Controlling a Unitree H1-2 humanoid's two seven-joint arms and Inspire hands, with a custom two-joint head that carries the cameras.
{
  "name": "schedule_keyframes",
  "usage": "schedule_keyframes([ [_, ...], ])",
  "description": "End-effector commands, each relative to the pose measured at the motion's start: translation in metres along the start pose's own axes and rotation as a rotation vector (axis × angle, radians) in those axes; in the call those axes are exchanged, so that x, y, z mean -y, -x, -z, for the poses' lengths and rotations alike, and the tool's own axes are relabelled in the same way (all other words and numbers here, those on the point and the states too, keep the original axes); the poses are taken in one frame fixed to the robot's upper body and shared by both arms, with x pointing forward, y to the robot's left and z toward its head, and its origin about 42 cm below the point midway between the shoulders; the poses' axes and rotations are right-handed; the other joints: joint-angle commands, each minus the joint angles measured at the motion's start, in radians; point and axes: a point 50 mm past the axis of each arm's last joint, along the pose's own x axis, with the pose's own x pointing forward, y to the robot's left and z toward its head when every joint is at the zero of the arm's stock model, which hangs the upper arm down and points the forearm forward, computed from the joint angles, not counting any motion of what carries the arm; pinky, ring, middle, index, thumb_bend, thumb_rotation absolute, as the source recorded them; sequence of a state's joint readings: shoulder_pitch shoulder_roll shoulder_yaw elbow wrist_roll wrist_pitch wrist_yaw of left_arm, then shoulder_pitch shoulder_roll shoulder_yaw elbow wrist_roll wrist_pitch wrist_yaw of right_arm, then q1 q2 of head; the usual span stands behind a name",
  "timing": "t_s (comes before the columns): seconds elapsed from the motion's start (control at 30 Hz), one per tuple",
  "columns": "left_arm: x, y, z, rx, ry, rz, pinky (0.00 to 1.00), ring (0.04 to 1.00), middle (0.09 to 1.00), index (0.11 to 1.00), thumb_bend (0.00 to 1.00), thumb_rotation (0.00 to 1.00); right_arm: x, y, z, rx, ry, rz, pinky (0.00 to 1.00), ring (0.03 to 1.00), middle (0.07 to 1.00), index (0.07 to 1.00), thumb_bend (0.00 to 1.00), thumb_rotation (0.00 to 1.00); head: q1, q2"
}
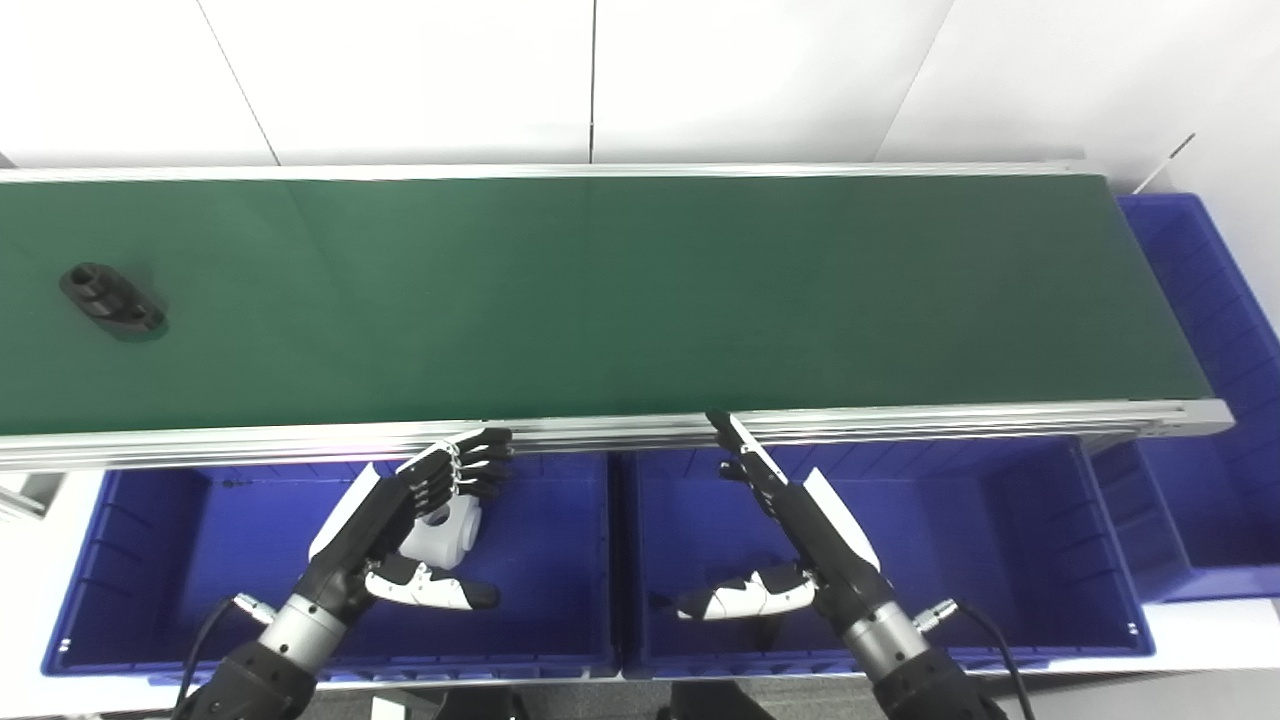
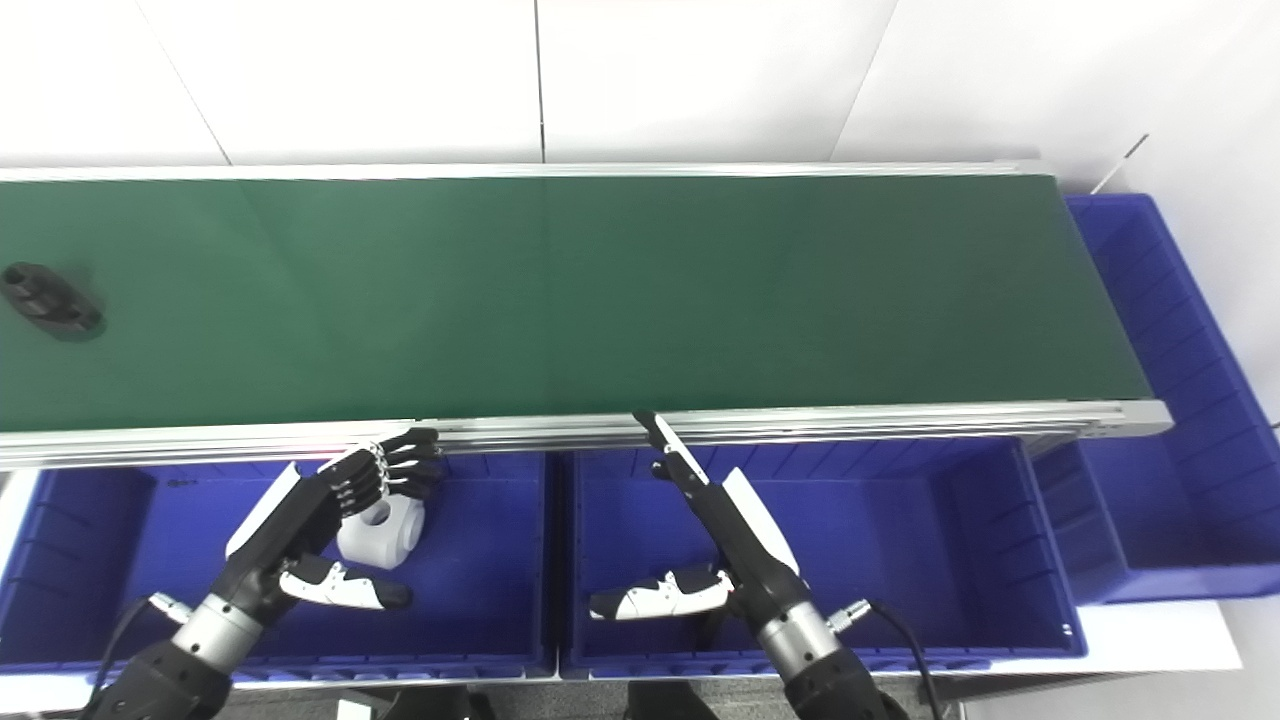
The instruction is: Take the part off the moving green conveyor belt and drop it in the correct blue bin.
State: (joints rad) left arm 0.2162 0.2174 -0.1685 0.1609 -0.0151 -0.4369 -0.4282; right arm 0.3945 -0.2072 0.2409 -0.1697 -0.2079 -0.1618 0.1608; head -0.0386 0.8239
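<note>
Factory line (conveyor belt [image 1: 640, 300], bins [image 1: 330, 560]).

Green conveyor belt [image 1: 640, 300]: one. Black flanged part [image 1: 111, 298] on the belt: one. Blue bins: three, namely left bin [image 1: 150, 560], middle bin [image 1: 1000, 540], end bin [image 1: 1220, 400]. White cylindrical part [image 1: 445, 528] in the left bin: one. Robot hands: two, left hand [image 1: 415, 520], right hand [image 1: 790, 530].

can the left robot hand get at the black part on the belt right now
Probably not yet. The black part lies far off at the left end of the green belt, while the left robot hand hangs open over the left blue bin, below the belt's near rail. Nothing blocks the way; it is only a long reach.
</note>
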Motion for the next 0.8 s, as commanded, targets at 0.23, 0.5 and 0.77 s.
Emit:
schedule_keyframes([
  [0.23,0.012,-0.007,-0.003,0.029,-0.028,-0.004,0.75,0.805,0.84,0.841,0.93,0.32,0.006,0.008,0.007,0.033,0.015,0.034,0.9,0.944,0.976,1.0,0.99,0.31,0.036,-0.088],
  [0.5,0.021,-0.008,0.008,-0.011,-0.021,-0.018,0.76,0.814,0.845,0.841,0.94,0.33,0.005,0.011,0.023,0.041,0.045,0.066,0.81,0.867,0.893,0.938,0.96,0.29,0.074,-0.147],
  [0.77,0.027,-0.015,0.018,-0.048,-0.051,-0.029,0.76,0.802,0.833,0.829,0.94,0.33,0.006,0.009,0.036,0.046,0.051,0.084,0.77,0.836,0.864,0.904,0.91,0.25,0.104,-0.192],
])
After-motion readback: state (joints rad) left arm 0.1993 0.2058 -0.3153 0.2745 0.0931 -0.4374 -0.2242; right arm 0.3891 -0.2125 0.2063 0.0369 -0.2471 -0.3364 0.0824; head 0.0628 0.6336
